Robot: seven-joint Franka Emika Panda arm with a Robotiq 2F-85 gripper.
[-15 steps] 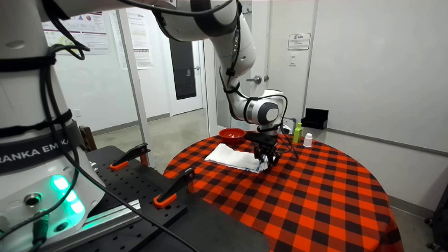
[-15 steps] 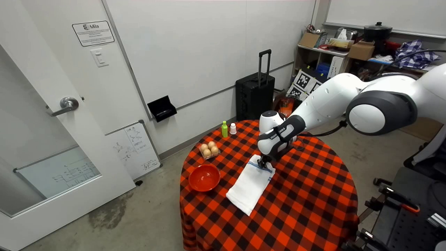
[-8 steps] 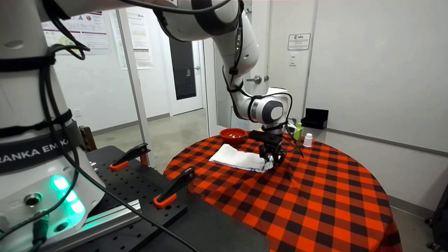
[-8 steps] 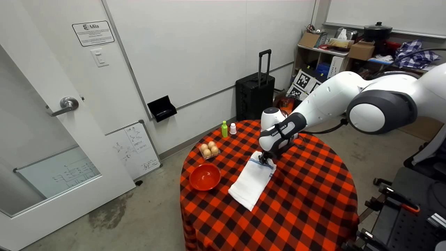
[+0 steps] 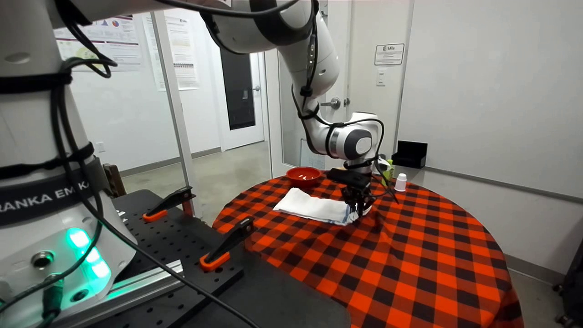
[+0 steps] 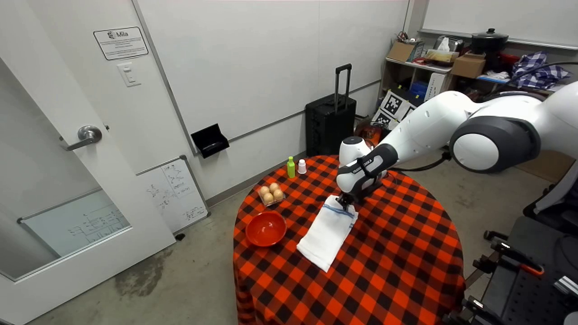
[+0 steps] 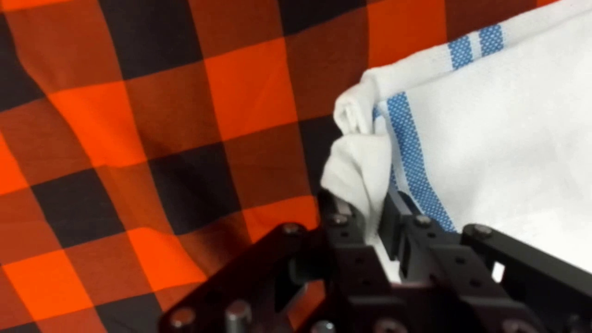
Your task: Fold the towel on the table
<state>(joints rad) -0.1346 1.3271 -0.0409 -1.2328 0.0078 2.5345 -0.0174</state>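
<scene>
Find towel [image 6: 321, 243] laid mostly flat on checked table [image 6: 406, 253], near red bowl [image 6: 266, 230]. In wrist view, see gripper [image 7: 363, 206] down at blue-striped end of towel, with jaws narrowly parted and towel bunched between; cannot tell whether pinched or loose. Near bowl, spot four eggs [image 6: 272, 194], then green bottle [image 6: 291, 168] beside white container [image 6: 302, 167].

I'm eyeing, remotely, a rnd table [image 6: 384, 280], btm ctr in an exterior view; its red/blk checked cloth [image 6: 252, 289] is draping over the edge. A wht towel [image 6: 323, 239], blue stripes nr its upper end, is lying R of ctr. Frame-left of it, apart, a red bowl [image 6: 266, 230] is sitting; above that, four eggs [image 6: 268, 197] in a clear tray [image 6: 273, 203]; higher, a green bottle [image 6: 291, 168] is standing just beside a wht container [image 6: 302, 167].
</scene>
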